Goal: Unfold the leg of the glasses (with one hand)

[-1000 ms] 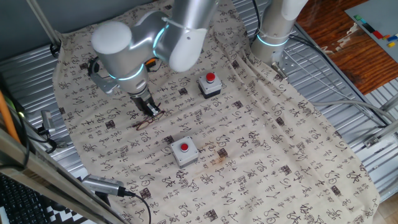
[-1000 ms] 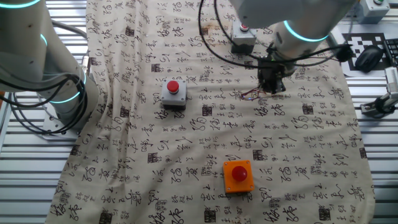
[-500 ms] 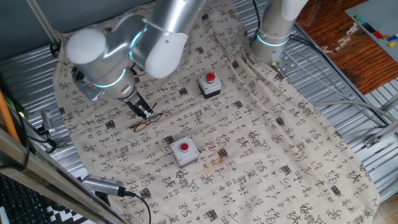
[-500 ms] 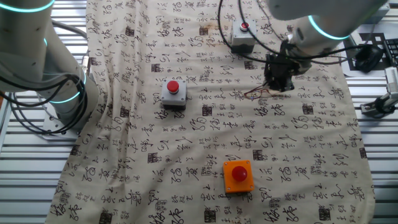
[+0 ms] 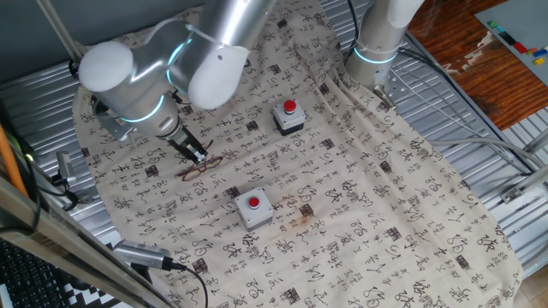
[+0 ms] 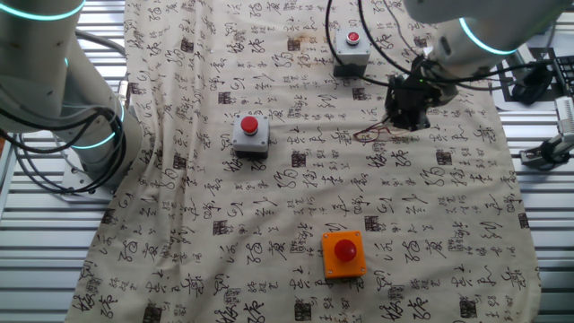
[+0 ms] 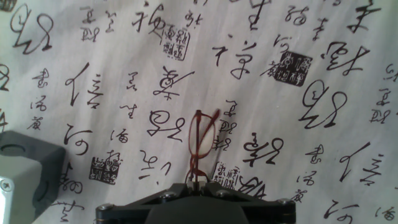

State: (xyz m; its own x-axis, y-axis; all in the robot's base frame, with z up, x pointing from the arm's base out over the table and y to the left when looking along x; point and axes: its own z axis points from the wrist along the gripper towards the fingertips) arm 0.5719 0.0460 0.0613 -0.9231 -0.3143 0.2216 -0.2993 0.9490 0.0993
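Note:
The glasses lie on the calligraphy-printed cloth, a thin reddish-brown wire frame. In the other fixed view the glasses sit just left of my gripper. The hand view shows the glasses stretching away from me, one lens rim clear, the near end running in between my fingertips. My gripper is shut on that near end of the frame, low at the cloth. From the first fixed view my gripper stands tilted at the frame's upper edge. Which part of the frame is pinched is hidden by the fingers.
Two grey boxes with red buttons stand on the cloth right of the glasses. An orange button box sits near the front in the other fixed view. A grey box corner shows lower left. A second arm's base stands behind.
The arm has swung left in one fixed view, right in the other, and the hand has tilted. The gripper stays at the glasses, which have shifted slightly with it.

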